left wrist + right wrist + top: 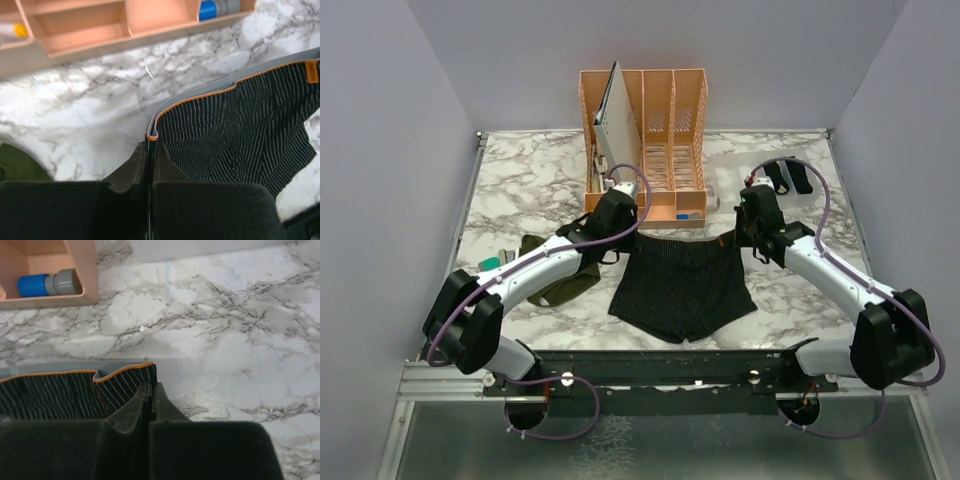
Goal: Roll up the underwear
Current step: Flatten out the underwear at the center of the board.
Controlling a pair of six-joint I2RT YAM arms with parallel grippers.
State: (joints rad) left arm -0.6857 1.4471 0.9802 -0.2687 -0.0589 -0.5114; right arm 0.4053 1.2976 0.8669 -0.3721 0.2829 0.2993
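The black finely striped underwear hangs from my grippers over the middle of the table, its orange-edged waistband at the far side. My left gripper is shut on the waistband's left corner. My right gripper is shut on the waistband's right corner. The striped cloth shows in the left wrist view and the right wrist view. The olive-green underwear lies under my left arm. A pair of black socks lies at the far right.
An orange divided organizer stands at the back centre, holding a white panel and a blue and grey cylinder. A small teal block lies at the left. A metal rail runs along the near edge.
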